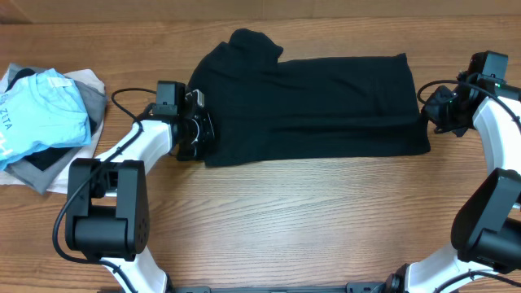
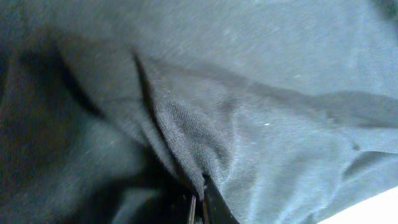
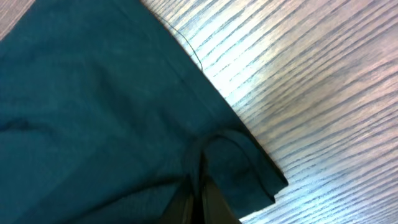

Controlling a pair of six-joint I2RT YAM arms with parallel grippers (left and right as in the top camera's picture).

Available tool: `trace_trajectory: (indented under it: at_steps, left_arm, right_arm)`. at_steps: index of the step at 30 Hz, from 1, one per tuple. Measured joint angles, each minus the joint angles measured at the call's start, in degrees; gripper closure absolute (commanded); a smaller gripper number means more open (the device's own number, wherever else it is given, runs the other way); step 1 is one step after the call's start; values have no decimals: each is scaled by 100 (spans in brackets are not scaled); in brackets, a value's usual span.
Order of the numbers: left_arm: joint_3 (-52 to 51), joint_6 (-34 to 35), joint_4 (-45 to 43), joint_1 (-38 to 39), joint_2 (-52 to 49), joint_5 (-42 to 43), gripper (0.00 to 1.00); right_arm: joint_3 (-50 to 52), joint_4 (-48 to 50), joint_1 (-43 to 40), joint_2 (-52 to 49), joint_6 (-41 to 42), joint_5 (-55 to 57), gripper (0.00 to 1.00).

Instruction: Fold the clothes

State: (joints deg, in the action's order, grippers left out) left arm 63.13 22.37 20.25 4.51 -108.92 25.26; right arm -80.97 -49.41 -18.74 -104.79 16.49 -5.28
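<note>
Wooden table (image 1: 285, 220), light brown with a plain grain, carries everything. On its far middle lies the black garment (image 1: 326, 106), spread in a rough rectangle with a lump of cloth sticking out at its upper left corner. The left gripper (image 1: 202, 130) sits at the garment's left edge and the right gripper (image 1: 433, 110) at its right edge (from overhead, neither pair of fingers can be made out against the dark cloth). The wrist cameras settle that. The left wrist view shows the fingers pressed together on a raised ridge of the fabric. The right wrist view shows the other pair pinching a small loop of cloth beside the garment's corner, with bare table just past the hem. A loose thread (image 3: 193, 53) trails from that hem, seen in this view only. Well apart, at the table's left edge, a pile of clothes (image 1: 94, 102) lies with a light blue shirt (image 1: 45, 110) on top. Its print reads something like "ZITA" (partly cut off).
</note>
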Motion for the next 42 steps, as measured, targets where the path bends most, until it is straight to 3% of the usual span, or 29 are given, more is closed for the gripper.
trace_trajectory:
  at_steps: [8, 12, 19, 31, 42]
  left_arm:
    - [420, 0, 201, -586, 0, 960, 96]
    - [420, 0, -72, -702, 0, 1252, 90]
    - [431, 20, -791, -697, 0, 1353, 91]
    - [431, 282, -813, -570, 0, 1012, 96]
    - [431, 455, -857, -560, 0, 376, 96]
  right_arm:
    - [-2, -352, -2, 0, 0, 205, 96]
    - [-2, -695, -2, 0, 0, 254, 96]
    - [-2, -1163, -2, 9, 50, 278, 96]
    - [-2, -1808, -2, 776, 457, 428, 96]
    - [-2, -372, 0, 492, 442, 634, 96]
